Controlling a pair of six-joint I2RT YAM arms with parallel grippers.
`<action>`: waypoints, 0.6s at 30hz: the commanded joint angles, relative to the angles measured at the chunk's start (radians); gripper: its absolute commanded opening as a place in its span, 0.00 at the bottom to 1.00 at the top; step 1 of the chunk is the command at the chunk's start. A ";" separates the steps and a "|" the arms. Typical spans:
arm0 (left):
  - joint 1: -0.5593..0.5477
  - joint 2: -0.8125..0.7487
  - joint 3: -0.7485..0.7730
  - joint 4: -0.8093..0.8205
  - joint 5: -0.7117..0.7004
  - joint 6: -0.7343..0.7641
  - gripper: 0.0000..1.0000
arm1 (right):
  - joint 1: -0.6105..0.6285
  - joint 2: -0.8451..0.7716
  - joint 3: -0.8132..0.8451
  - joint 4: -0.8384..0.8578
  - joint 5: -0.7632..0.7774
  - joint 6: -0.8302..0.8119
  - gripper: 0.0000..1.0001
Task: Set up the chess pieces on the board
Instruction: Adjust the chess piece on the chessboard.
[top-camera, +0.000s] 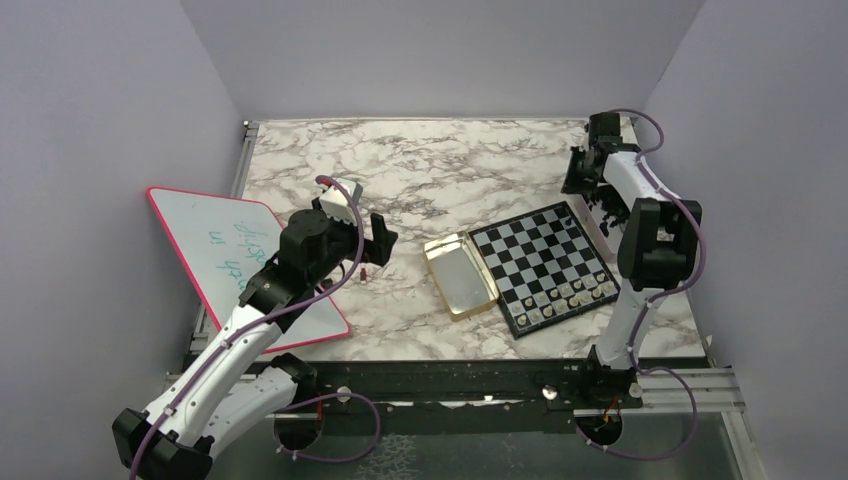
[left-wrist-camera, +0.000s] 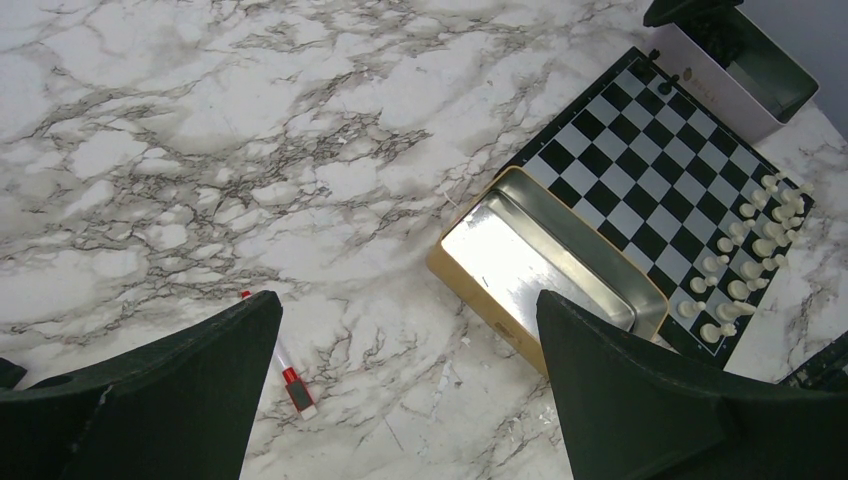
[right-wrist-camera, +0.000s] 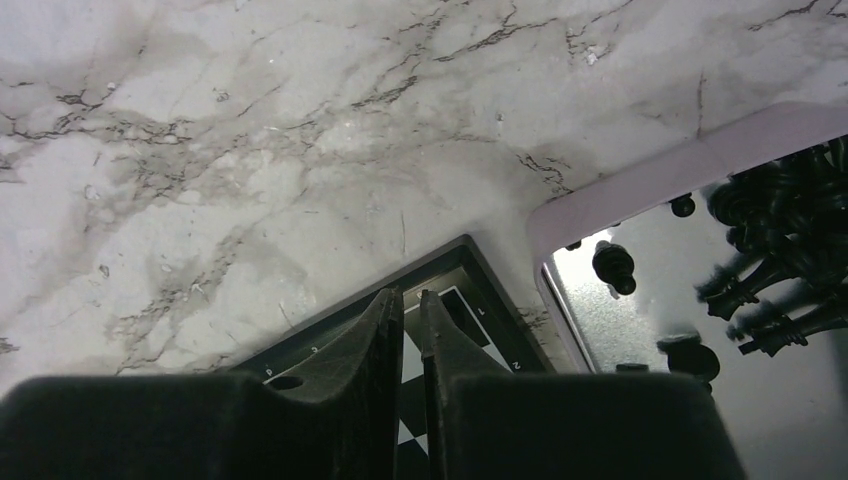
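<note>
Right gripper (right-wrist-camera: 411, 297): jaws nearly together over board (right-wrist-camera: 465, 290) corner, hold unclear; left gripper (left-wrist-camera: 407, 300) spread. Likely seating black pieces (right-wrist-camera: 785, 235); next, centre on square.

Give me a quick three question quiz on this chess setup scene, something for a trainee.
1. True or false: the white chess pieces stand in rows on the board.
2. The gold tin lies: A) on top of the board, B) right beside the board, C) held in the air.
3. Is the left gripper open or shut?
Key: 1 true; 2 B; 3 open.
</note>
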 joint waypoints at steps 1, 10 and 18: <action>-0.007 -0.017 -0.004 0.010 -0.009 0.012 0.99 | 0.004 0.011 0.029 -0.027 0.054 -0.026 0.17; -0.007 -0.019 -0.006 0.010 -0.009 0.012 0.99 | 0.007 0.059 0.046 -0.057 0.056 -0.040 0.16; -0.007 -0.021 -0.006 0.010 -0.009 0.013 0.99 | 0.011 0.064 0.044 -0.085 0.066 -0.045 0.16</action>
